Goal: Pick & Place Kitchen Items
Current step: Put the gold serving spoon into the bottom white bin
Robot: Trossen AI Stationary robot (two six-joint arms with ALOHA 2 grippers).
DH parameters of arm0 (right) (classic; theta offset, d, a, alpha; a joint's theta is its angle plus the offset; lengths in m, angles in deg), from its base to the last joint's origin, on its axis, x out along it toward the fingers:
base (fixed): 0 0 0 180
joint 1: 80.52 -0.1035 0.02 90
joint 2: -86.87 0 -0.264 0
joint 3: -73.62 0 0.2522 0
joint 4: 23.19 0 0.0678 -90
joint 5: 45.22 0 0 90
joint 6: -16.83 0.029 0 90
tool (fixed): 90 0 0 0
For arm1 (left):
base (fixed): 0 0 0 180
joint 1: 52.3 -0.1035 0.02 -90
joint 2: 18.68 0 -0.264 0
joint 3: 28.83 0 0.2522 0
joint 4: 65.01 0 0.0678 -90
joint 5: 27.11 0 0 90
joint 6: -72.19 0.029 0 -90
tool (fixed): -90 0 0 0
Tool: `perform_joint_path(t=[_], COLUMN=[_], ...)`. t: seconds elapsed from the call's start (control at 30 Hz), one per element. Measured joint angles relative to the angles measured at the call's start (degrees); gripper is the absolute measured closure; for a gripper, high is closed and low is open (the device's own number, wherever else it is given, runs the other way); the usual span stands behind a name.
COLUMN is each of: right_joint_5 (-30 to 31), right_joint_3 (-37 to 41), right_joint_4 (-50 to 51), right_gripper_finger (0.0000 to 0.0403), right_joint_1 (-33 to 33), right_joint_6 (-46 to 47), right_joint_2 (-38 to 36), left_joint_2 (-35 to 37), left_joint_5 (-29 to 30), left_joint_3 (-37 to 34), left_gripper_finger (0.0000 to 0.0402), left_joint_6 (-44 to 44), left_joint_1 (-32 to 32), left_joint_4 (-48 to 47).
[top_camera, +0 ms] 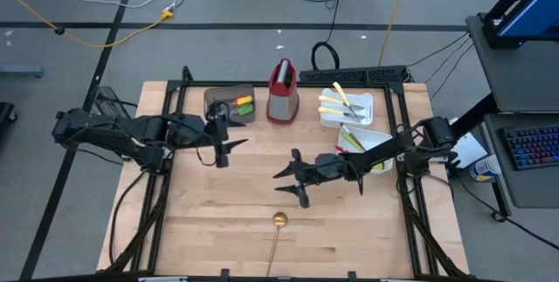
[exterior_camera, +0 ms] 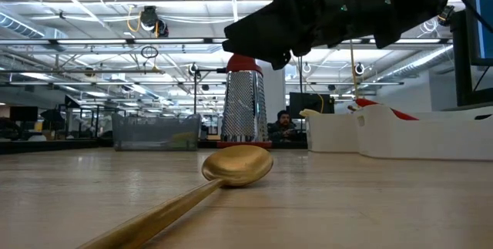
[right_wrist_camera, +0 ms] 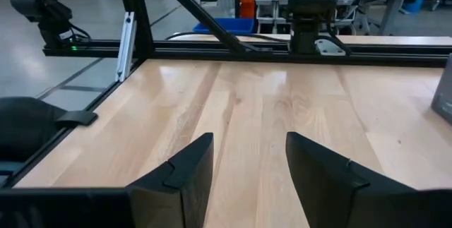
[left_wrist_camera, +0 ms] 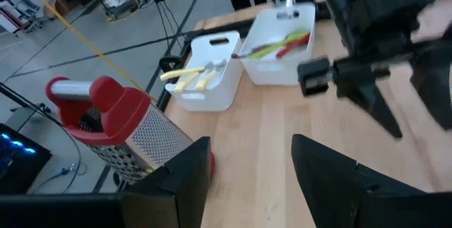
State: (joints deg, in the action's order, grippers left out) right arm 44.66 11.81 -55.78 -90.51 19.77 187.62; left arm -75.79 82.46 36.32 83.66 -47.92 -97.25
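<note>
Gold long-handled metal spoon lies flat on the light wooden worktop near the front edge, bowl toward the middle, handle running off the front edge and cut off in the high view. Low view shows the bowl close up; the handle tip is out of frame there too.

Right end effector hangs above the worktop just behind the spoon bowl, not touching it. Fingers are spread and empty, only bare wood between them in the right wrist view. In the low view it is a dark mass at the top, its tips hard to separate.

Left end effector sits over the worktop's left-middle, fingers apart, nothing between them.

Back of the worktop: upright red-and-steel box grater, with a brown bin beside it holding yellow, green and red pieces too small to identify. To the right are two white plastic trays. The rear tray holds yellow-handled utensils, with heads that blur. The front tray holds red and green utensils, partly hidden under the right arm in the high view.

A person sits in the room beyond, partly hidden behind the grater in the low view.
</note>
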Motion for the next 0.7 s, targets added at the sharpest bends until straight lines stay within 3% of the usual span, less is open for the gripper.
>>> perform_joint_path(t=[0.13,0.47,0.7], right_joint_5=[0.0,0.0,0.0], right_joint_3=[0.0,0.0,0.0], right_joint_4=[-0.1,2.4,2.6], right_gripper_finger=[0.0232,0.0232,0.0232], right_joint_1=[0.3,0.3,0.2], right_joint_6=[0.0,0.0,1.1], right_joint_2=[0.0,-0.1,-0.1], left_joint_2=[0.0,0.0,0.2], left_joint_5=[0.0,0.0,1.6], left_joint_3=[0.0,0.0,-3.2], left_gripper_finger=[0.0199,0.0199,0.0199], left_joint_6=[-7.0,-13.3,-16.9], left_joint_1=[0.1,3.4,7.8], left_joint_4=[0.6,-6.1,-4.8])
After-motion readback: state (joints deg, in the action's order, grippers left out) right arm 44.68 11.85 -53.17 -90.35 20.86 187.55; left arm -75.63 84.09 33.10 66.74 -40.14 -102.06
